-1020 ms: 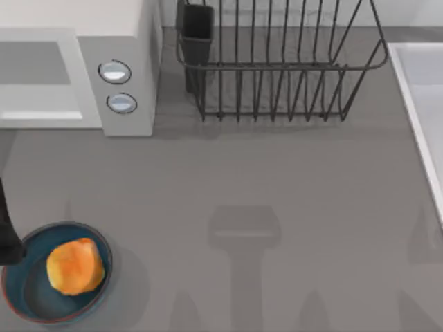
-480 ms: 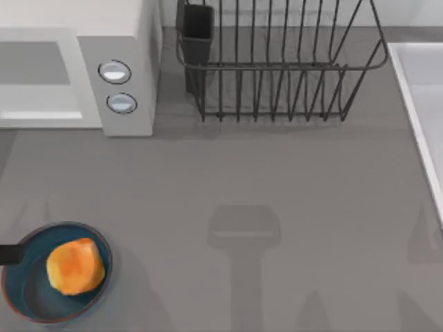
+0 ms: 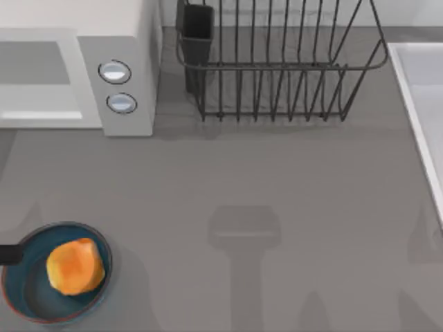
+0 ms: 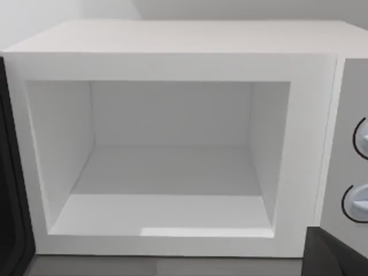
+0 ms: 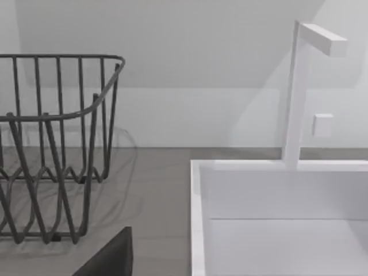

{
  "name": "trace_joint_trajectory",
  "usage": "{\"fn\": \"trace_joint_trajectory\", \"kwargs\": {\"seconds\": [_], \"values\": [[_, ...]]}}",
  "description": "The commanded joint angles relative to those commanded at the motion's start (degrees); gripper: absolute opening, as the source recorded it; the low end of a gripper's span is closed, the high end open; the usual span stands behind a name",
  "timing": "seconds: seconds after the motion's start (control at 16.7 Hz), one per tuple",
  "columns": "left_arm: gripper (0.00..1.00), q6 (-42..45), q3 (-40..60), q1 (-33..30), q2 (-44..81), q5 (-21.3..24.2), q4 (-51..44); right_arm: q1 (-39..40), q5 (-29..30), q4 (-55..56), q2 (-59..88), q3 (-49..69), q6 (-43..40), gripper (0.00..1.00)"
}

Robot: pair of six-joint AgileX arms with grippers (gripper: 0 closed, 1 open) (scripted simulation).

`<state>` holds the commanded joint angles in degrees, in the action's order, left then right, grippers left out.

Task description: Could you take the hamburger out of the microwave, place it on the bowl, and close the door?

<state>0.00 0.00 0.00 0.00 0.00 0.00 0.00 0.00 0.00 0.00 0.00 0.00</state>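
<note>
Nothing moved; hamburger (image 3: 75, 265) sits in bowl (image 3: 28, 295); microwave (image 4: 172, 63) cavity open; jaws' state untellable.

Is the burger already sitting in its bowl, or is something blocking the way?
Nothing blocks it: the hamburger already sits in the blue bowl at the table's left front. The microwave cavity is empty and nothing stands in its opening, so only closing the door looks left to do.
</note>
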Motion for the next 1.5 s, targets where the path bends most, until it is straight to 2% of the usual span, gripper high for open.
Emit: {"fn": "trace_joint_trajectory", "kwargs": {"seconds": [0.3,0.6,0.78,1.02,1.5], "values": [[0.0,0.0,0.3,-1.0,-0.9,-1.0,-1.0,0.0,0.0,0.0,0.0,0.0,0.0,1.0],[0.0,-0.1,1.9,-10.2,-7.0,-10.2,-8.9,0.0,0.0,0.0,0.0,0.0,0.0,1.0],[0.0,-0.2,2.4,-13.0,-8.9,-13.0,-11.4,0.0,0.0,0.0,0.0,0.0,0.0,1.0],[0.0,-0.2,2.2,-12.6,-8.9,-12.6,-11.4,0.0,0.0,0.0,0.0,0.0,0.0,1.0],[0.0,-0.3,2.6,-5.9,-18.7,-5.9,-21.6,0.0,0.0,0.0,0.0,0.0,0.0,1.0]]}}
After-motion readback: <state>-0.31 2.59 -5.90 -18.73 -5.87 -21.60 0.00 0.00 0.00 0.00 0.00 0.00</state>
